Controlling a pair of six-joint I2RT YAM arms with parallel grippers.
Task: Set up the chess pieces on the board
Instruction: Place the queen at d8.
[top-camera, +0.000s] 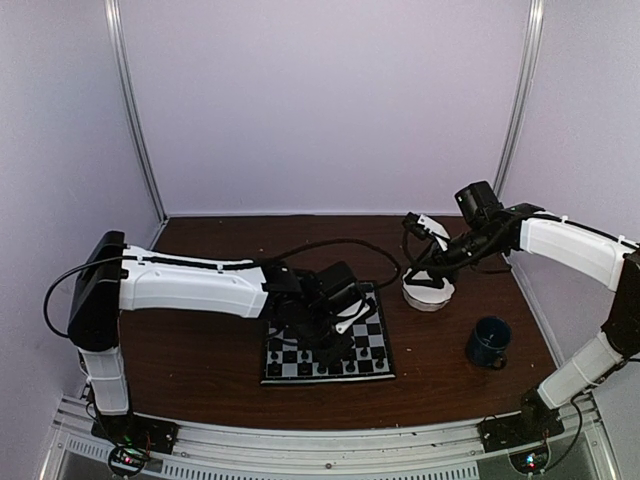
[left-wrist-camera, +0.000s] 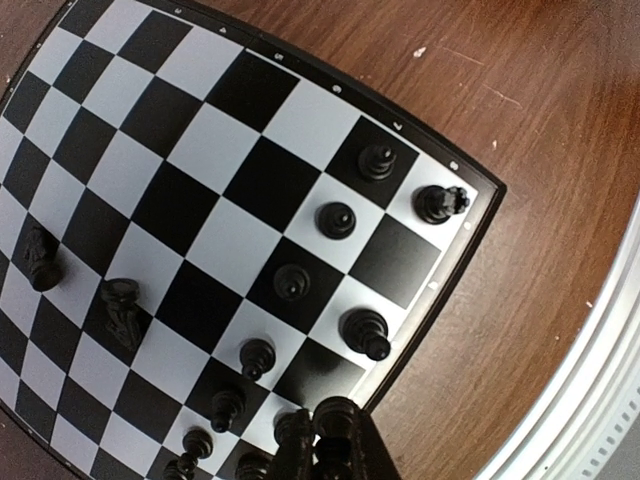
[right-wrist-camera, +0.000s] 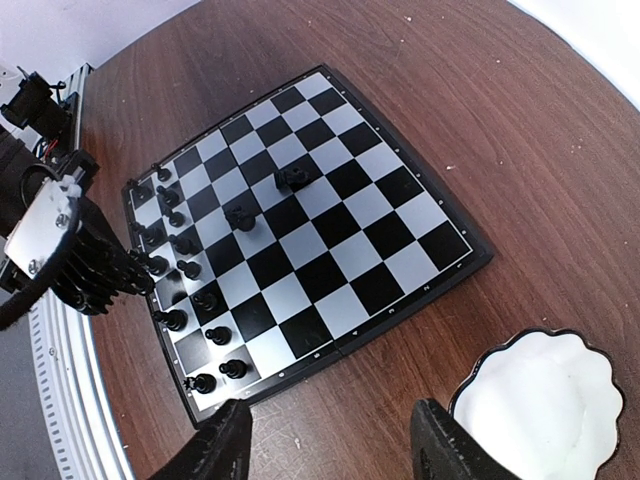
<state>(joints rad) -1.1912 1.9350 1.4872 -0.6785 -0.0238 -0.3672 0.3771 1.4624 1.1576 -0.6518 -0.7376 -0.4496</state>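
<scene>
The board lies at the table's centre, and several black chess pieces stand in two rows along one edge. Two more pieces lie tipped over nearer the middle. My left gripper hovers low over the board's piece-filled edge. In the left wrist view, the left gripper is shut on a dark chess piece, just above the board's rim near a standing piece. My right gripper is open and empty, high over bare wood between the board and the bowl.
A white scalloped bowl sits right of the board, also in the right wrist view as the bowl. A dark blue mug stands nearer the front right. Walls close in the back and sides, and a metal rail runs along the near edge.
</scene>
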